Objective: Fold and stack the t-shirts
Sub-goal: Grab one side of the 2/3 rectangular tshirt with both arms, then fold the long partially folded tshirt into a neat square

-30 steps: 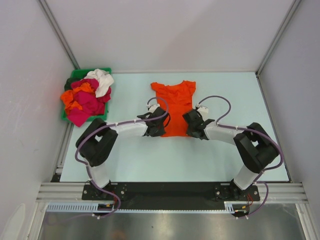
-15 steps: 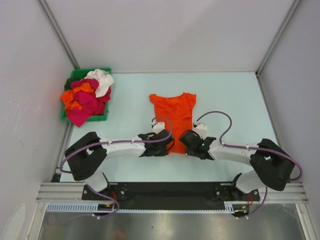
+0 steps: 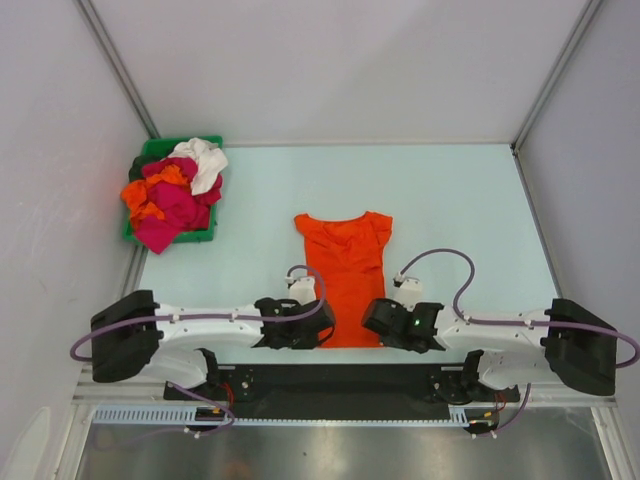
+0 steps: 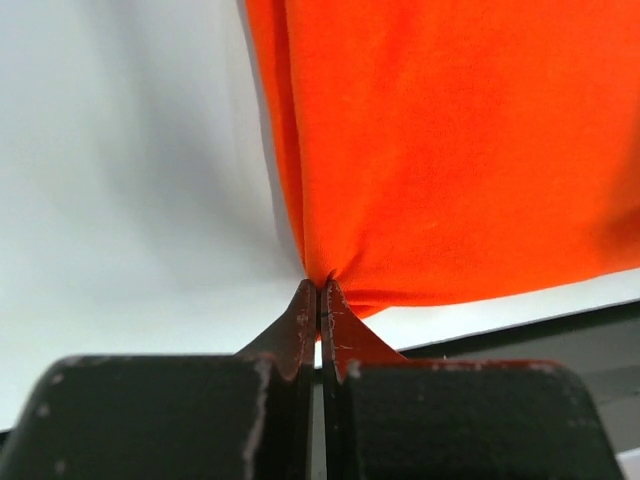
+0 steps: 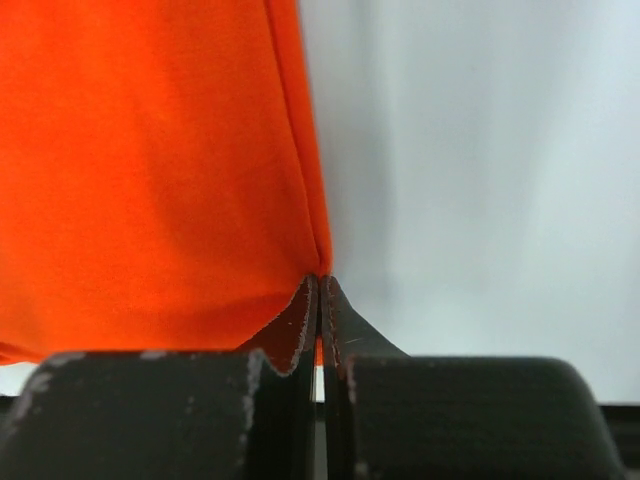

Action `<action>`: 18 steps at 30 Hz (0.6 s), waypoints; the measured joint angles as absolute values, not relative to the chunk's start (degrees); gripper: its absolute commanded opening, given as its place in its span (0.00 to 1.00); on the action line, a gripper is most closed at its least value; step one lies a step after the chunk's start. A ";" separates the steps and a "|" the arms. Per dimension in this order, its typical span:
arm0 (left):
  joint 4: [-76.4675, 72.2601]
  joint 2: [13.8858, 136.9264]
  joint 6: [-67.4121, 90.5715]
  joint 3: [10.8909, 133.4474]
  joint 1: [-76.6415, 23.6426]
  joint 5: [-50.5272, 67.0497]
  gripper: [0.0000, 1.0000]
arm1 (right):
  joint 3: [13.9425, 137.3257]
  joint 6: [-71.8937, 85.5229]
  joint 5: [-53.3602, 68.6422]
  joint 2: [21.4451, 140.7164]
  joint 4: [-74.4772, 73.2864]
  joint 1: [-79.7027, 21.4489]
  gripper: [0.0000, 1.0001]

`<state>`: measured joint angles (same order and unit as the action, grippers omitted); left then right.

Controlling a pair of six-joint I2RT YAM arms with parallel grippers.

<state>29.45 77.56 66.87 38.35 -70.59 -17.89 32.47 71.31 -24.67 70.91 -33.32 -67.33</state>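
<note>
Here we pinch the orange t-shirt [image 3: 345, 265] by its near corners, left gripper [image 4: 320, 285] and right gripper [image 5: 320, 278] both squeezed tight on it, at the table's [image 3: 460, 200] near edge, with wide table beyond its collar, though from above our wrists hide those corners.

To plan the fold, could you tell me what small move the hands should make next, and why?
Probably lift the hem and fold it toward the collar: the left hand and right hand each pinch a bottom corner of the orange t-shirt, which lies stretched flat, hem close to the near edge of the table.
</note>
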 measured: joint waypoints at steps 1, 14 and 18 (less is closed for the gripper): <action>30.06 76.88 67.35 38.37 -71.00 -18.15 0.00 | 32.60 71.92 -24.64 70.65 -34.35 -67.70 0.00; 42.61 74.02 60.99 56.77 -70.39 -31.16 0.00 | 48.77 64.40 -35.20 69.89 -47.18 -61.84 0.00; 41.63 74.04 57.45 59.64 -67.68 -33.41 0.00 | 50.09 58.57 -35.90 69.84 -44.47 -54.81 0.00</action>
